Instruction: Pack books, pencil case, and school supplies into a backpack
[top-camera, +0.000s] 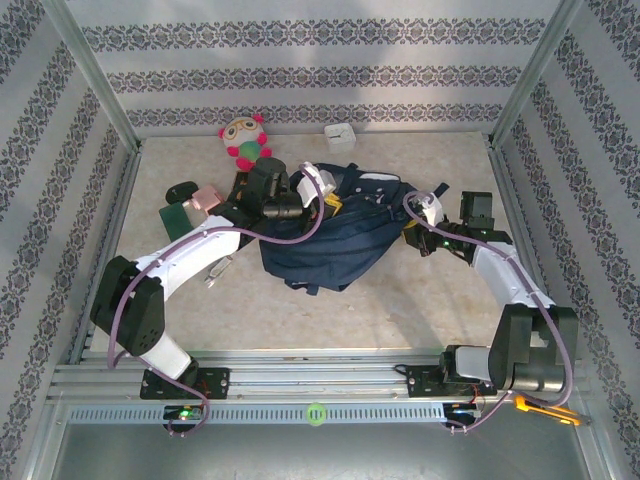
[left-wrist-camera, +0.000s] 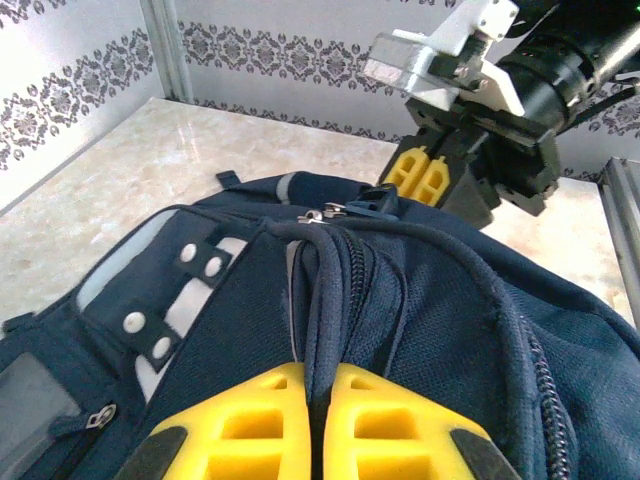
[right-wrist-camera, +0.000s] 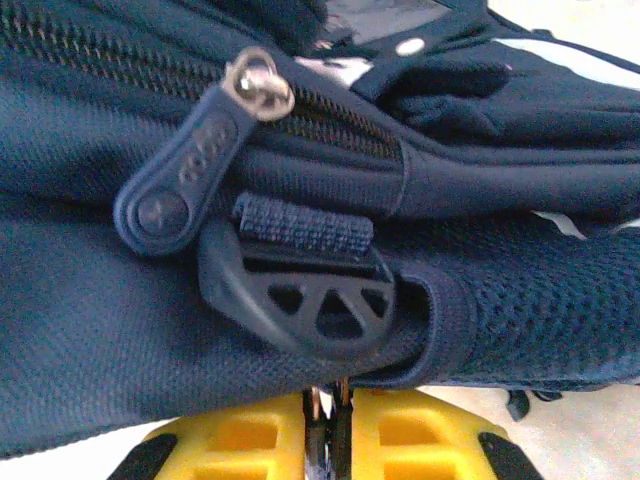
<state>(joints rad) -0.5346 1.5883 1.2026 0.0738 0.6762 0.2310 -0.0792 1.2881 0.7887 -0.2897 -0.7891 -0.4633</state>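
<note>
The backpack (top-camera: 345, 245) lies in the middle of the frame in the top view. The left gripper (left-wrist-camera: 318, 385) pinches its zip ridge at the backpack's upper left. The right gripper (right-wrist-camera: 328, 405) is slightly open under the right edge; I cannot tell if fabric sits between. A pink block (top-camera: 207, 197) lies left of the backpack.

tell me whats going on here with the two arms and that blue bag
Both arms are working on the navy-blue fabric backpack. The left gripper has its jaws pinched on a fabric ridge beside the zip. The right gripper has its jaws nearly together at the bag's right side; I cannot tell if fabric sits between them. The pink blocky piece and dark green flat piece sit outside, left of the bag, not yet packed.
</note>
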